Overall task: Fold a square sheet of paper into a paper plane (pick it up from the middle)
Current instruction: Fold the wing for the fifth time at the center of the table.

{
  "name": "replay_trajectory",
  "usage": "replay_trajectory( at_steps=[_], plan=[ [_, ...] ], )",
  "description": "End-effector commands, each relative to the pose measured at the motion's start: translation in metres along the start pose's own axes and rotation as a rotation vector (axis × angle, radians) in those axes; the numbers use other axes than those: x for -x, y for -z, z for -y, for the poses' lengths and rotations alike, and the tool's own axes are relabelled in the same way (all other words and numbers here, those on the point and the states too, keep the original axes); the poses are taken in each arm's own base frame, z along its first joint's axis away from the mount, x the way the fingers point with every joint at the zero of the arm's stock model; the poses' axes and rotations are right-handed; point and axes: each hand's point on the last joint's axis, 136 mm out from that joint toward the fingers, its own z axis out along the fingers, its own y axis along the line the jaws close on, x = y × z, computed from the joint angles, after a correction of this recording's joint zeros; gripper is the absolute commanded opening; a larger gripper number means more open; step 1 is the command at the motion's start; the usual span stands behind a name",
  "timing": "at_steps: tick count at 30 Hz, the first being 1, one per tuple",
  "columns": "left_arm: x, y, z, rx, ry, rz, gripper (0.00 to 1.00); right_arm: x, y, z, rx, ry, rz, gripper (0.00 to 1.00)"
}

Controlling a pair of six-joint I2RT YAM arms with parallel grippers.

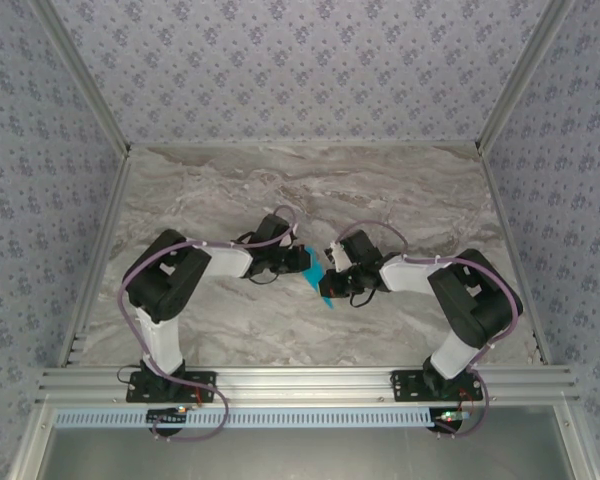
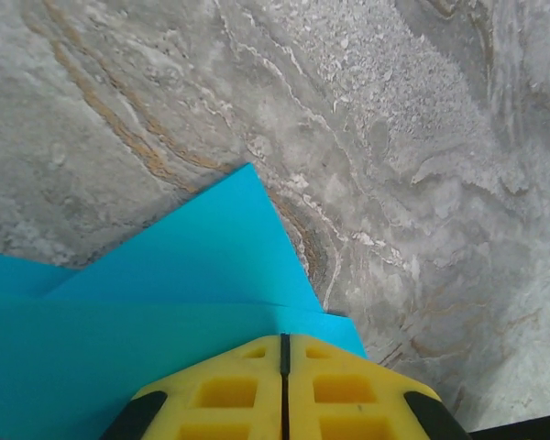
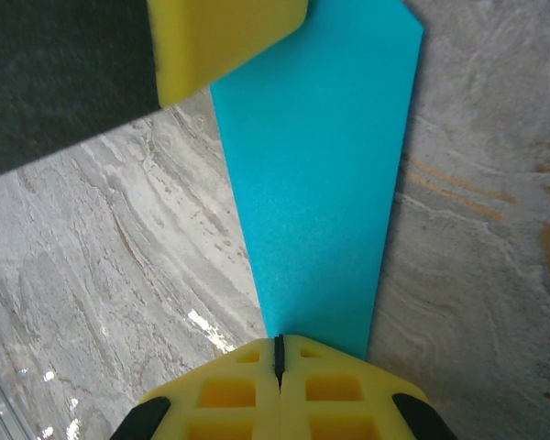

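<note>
table: grey marble.
paper: folded narrow; we judge more creases remain.
left hand: clenched on paper.
right hand: clenched on paper's end.

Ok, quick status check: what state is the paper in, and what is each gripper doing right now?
Blue paper: folded and creased into a narrow pointed shape, pinched at two spots between the arms.
Left gripper: shut, fingers together on one edge of the paper.
Right gripper: shut, fingers clamped on the narrow end of the paper.
</note>
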Motion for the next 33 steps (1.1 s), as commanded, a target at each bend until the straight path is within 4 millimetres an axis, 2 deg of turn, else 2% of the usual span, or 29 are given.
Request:
replay_trajectory(
  at_steps=[1,7,13,15,20,26,28,33],
  plan=[
    [0.006,0.001,-0.049,0.107,0.072,0.043,0.08,-0.079,-0.004,0.065,-0.244,-0.115,-0.232,0.00],
    [0.024,0.019,-0.094,0.222,0.107,0.082,0.08,-0.082,-0.003,0.066,-0.251,-0.108,-0.241,0.00],
    [0.035,0.026,-0.119,0.222,0.177,0.134,0.08,-0.079,-0.003,0.064,-0.247,-0.111,-0.229,0.00],
    [0.037,0.025,-0.120,0.196,0.193,0.157,0.09,-0.077,-0.004,0.062,-0.238,-0.115,-0.223,0.00],
    [0.049,0.031,-0.108,0.153,0.185,0.195,0.10,-0.073,-0.005,0.056,-0.222,-0.106,-0.216,0.00],
    [0.075,0.064,-0.068,0.103,0.139,0.287,0.13,-0.072,-0.004,0.053,-0.218,-0.102,-0.215,0.00],
    [0.077,0.072,-0.058,0.131,0.101,0.320,0.13,-0.074,-0.004,0.054,-0.219,-0.102,-0.219,0.00],
    [0.069,0.070,-0.034,0.156,0.029,0.335,0.13,-0.074,-0.004,0.055,-0.221,-0.107,-0.217,0.00]
  ],
)
